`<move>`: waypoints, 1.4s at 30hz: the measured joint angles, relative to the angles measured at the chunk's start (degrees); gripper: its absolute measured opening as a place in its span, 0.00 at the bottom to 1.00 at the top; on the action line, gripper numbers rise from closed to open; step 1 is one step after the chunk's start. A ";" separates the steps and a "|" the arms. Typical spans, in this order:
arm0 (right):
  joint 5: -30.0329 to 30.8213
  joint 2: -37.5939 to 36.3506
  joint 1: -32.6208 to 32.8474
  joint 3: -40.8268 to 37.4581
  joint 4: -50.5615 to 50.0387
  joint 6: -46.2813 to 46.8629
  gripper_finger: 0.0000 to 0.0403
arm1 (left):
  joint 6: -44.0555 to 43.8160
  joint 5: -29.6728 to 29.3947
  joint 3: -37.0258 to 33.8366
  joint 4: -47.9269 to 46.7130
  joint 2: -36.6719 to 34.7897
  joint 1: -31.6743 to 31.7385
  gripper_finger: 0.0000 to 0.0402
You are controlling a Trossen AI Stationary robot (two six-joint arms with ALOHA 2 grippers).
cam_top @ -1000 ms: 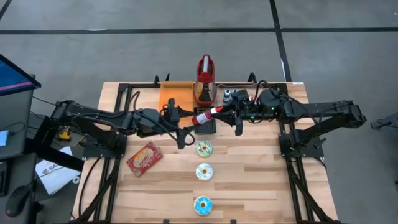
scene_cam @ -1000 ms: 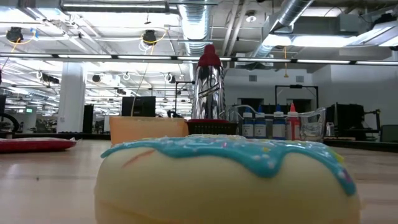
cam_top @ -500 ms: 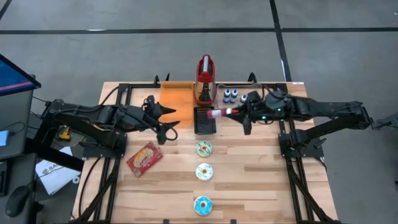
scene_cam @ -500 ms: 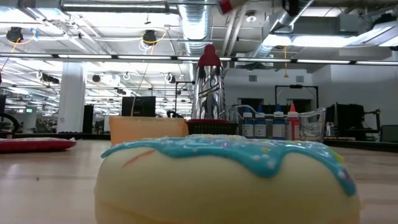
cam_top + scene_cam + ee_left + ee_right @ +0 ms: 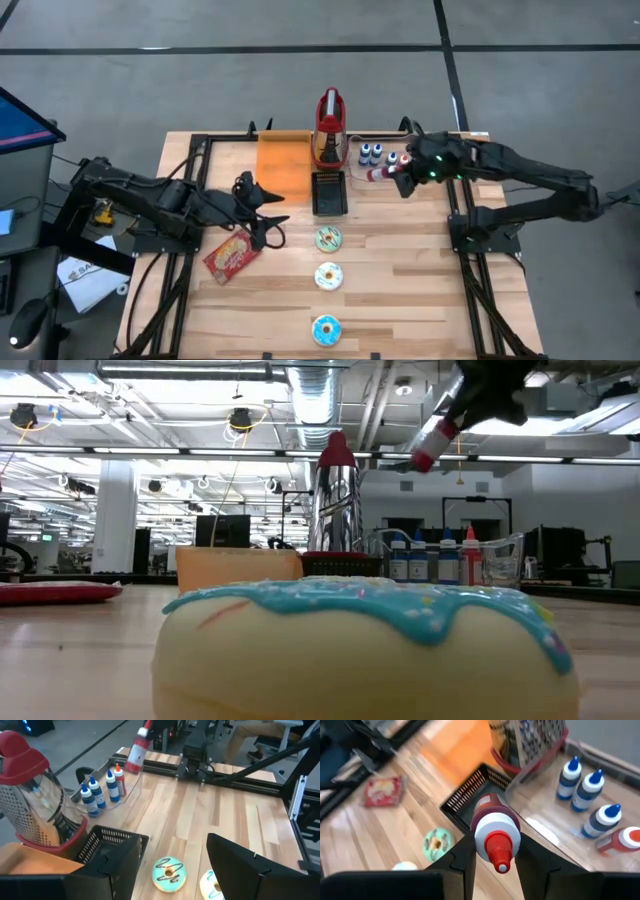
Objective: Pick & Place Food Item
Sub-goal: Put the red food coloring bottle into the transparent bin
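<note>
The food item, a flat red packet [image 5: 232, 254], lies face up on the wooden table at the near left; it also shows as the red packet [image 5: 382, 791] and as a low red strip [image 5: 60, 592]. My left gripper [image 5: 276, 218] hangs open just right of the packet and above it, with nothing between its fingers [image 5: 240, 870]. My right gripper [image 5: 403, 172] is at the far right, shut on a red bottle [image 5: 495, 827] with a white cap, beside the clear tray of small bottles [image 5: 380, 155]. My right gripper pinches the red bottle at its white cap end [image 5: 496, 832] between its two fingers, one on each side. The fingers slant down from the table's right. The bottle's body [image 5: 432, 445] sticks out past the fingertips, tilted downward and lifted clear of everything.
A black mesh basket [image 5: 329, 193] sits mid-table in front of a red-topped metal grater [image 5: 330, 130] and beside an orange board [image 5: 283, 160]. Three iced donuts lie in a row down the middle [image 5: 328, 239], [image 5: 328, 275], [image 5: 327, 329]; the blue one fills the low view [image 5: 360, 640].
My right gripper has carried the bottle from over the black basket toward the table's far right, to beside the clear tray, and has tipped downward. My left gripper has drawn back toward the table's left, nearer the packet, and has turned.
</note>
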 joint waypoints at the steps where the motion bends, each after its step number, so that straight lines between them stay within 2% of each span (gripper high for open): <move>1: -1.90 1.23 -1.60 0.00 -0.06 -1.06 0.25 | -0.30 -0.04 0.00 0.11 0.13 -0.22 0.56; 6: -6.92 9.87 -7.52 3.89 -4.76 -8.54 0.25 | -2.30 0.00 0.00 0.22 0.24 -0.27 0.56; 13: -5.93 23.58 -14.38 17.38 -13.56 -19.00 0.25 | -2.96 0.00 0.00 0.29 0.24 -0.60 0.56; 19: -5.69 33.11 -17.63 25.36 -20.35 -21.42 0.25 | -2.96 0.06 0.00 0.29 0.24 -2.01 0.55; 27: -5.73 38.94 -17.61 24.34 -20.33 -21.43 0.24 | -3.05 -0.06 0.00 0.25 0.24 -3.48 0.55; 36: -5.10 38.85 -17.61 19.81 -14.57 -18.21 0.24 | -3.14 -0.06 -2.24 1.34 0.26 -4.14 0.55; 42: -3.85 38.85 -17.17 16.52 -12.37 -16.04 0.24 | -4.43 0.75 -6.09 7.41 0.26 -4.60 0.55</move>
